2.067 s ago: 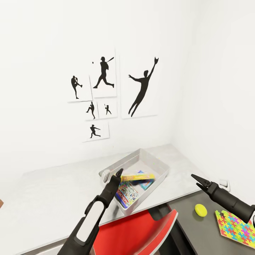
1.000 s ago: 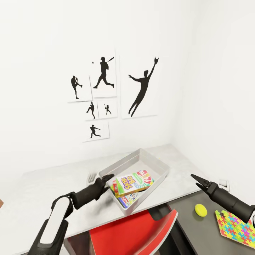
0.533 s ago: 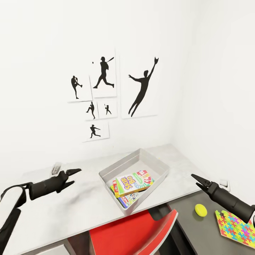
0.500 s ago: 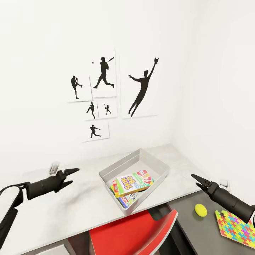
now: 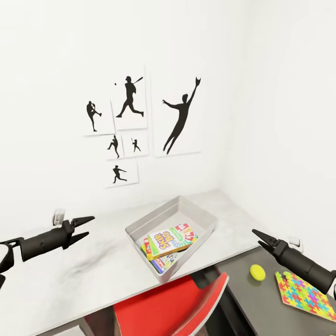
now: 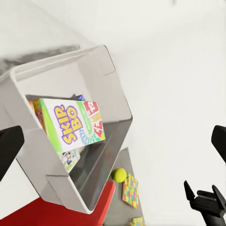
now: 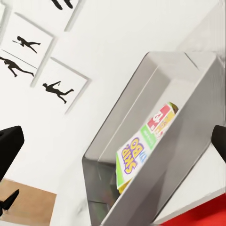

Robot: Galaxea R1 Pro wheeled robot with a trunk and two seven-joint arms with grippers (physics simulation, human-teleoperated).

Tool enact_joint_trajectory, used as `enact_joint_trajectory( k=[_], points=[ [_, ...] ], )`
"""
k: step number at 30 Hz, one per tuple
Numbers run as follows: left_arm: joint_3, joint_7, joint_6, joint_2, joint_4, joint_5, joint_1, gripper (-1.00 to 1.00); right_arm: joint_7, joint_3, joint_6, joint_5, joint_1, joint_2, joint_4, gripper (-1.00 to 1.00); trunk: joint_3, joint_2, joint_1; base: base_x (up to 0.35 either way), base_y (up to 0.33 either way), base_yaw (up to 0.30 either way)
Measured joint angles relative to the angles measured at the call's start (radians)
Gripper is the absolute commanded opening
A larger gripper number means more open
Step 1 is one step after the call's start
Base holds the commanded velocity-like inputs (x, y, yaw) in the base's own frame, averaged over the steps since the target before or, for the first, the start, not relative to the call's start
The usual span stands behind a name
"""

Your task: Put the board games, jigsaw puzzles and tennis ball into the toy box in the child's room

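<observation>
The light grey toy box [image 5: 138,226] stands on the table [image 5: 70,280]. Inside it a yellow-green-red board game [image 5: 169,239] lies on top of another printed game box [image 5: 161,263]; the left wrist view shows the same game [image 6: 70,125] in the toy box [image 6: 106,70]. My left gripper [image 5: 86,225] hovers open and empty over the table, left of the box. My right gripper [image 5: 259,237] is open and empty to the right of the box. The tennis ball [image 5: 256,272] and a jigsaw puzzle [image 5: 305,295] lie on the dark lower section below it.
A red chair [image 5: 172,303] is tucked under the table's front edge below the toy box. White walls close the corner behind and to the right, with baseball silhouette prints [image 5: 179,116]. A white part of my left arm sits behind the left gripper.
My left gripper let go of the yellow-green-red game into the toy box and drew back to the left, open. The camera has shifted a little. The right arm has held still.
</observation>
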Motion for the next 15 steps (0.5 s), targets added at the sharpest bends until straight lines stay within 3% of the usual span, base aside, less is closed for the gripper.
enact_joint_trajectory(
  k=[3, 11, 15],
  points=[
    [-0.001, -0.038, 0.0, 0.032, -0.001, 0.004, 0.004, 1.0, 0.0, 0.0, 0.0, 0.0, 0.0, 0.0, 0.0, 1.0, 0.003, 0.0, 0.0, -0.212, 0.104, -0.218],
    [-0.001, -0.148, 0.001, 0.054, -0.002, 0.001, 0.023, 1.0, 0.0, 0.001, 0.0, 0.0, 0.0, 0.0, 0.0, 1.0, 0.011, 0.0, 0.0, -0.125, 0.042, -0.223],
    [-0.002, -0.214, 0.001, 0.064, -0.003, -0.03, 0.03, 1.0, 0.0, 0.001, 0.0, 0.0, 0.0, 0.0, 0.0, 1.0, 0.016, 0.0, 0.0, -0.019, 0.006, -0.225]
  ],
)
